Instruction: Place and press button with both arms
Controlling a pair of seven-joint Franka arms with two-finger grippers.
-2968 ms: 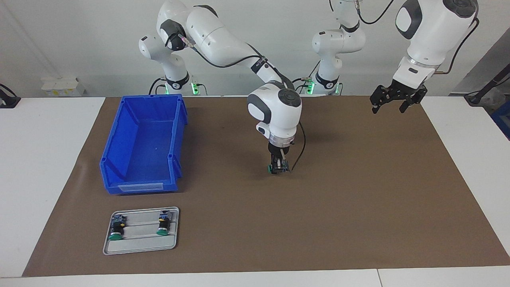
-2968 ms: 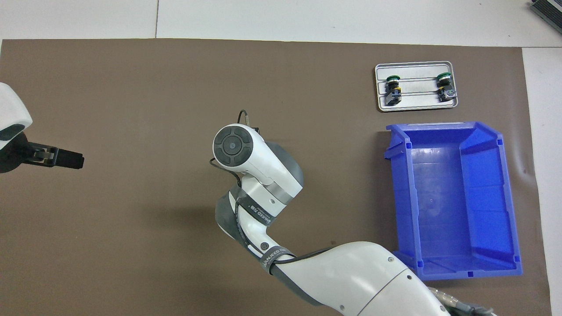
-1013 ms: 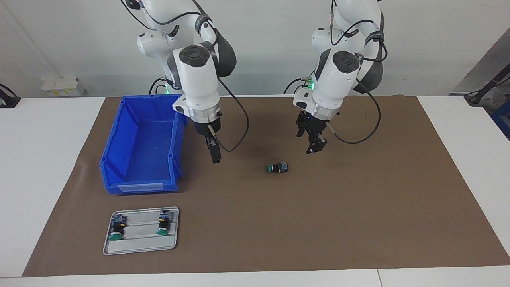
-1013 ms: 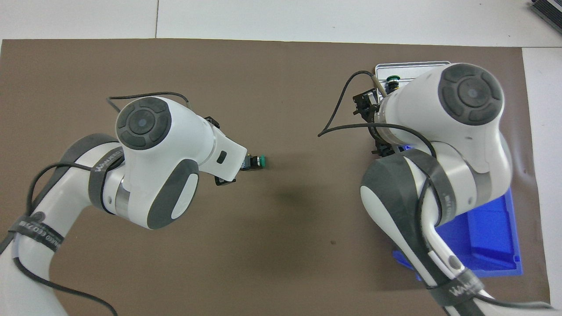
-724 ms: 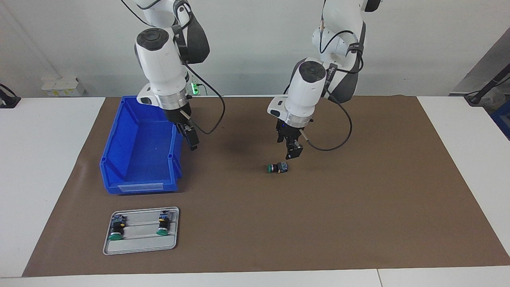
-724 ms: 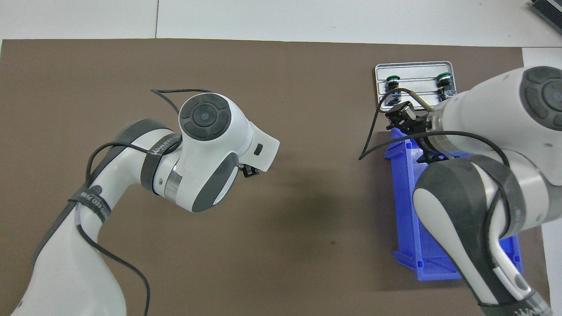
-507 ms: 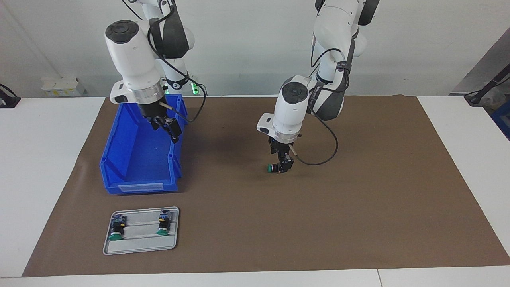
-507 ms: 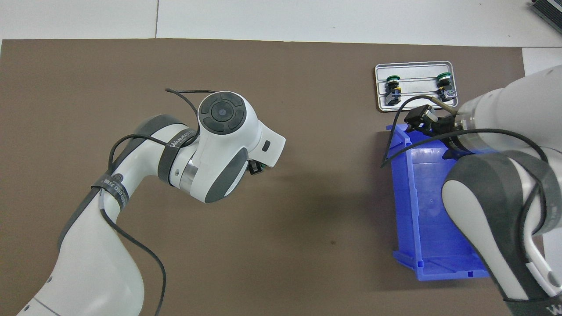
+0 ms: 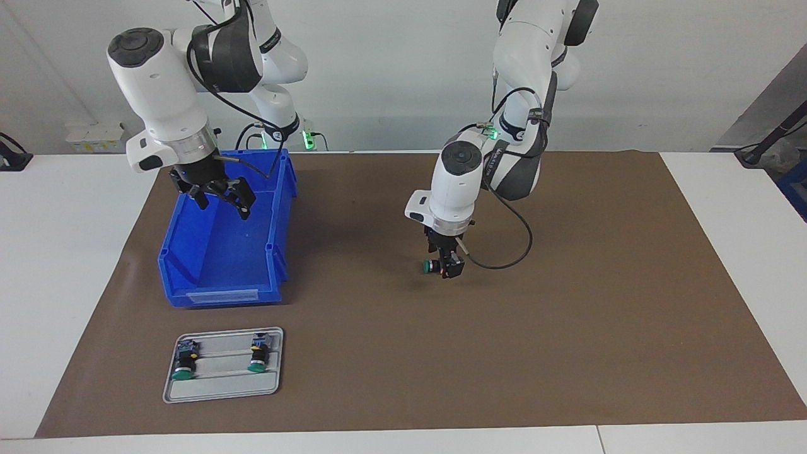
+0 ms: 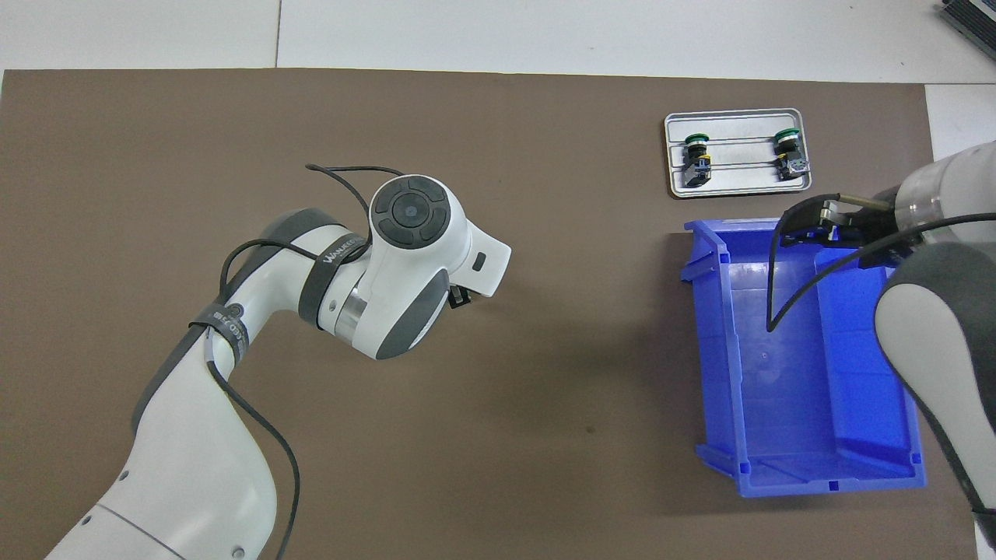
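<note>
At ten o'clock in the facing view the right gripper (image 9: pixel 217 197) hangs over the blue bin (image 9: pixel 224 296), fingers spread and holding nothing. Near the centre of the brown mat (image 9: pixel 567 328) the left gripper (image 9: pixel 446 268) is coming down to the button (image 9: pixel 429 266), jaws apart above its body. The button lies on its side, green cap toward nine o'clock. If the jaws close off-centre, the round body may roll or twist out. A press on the unbraced cap would likely shove it toward three o'clock.
</note>
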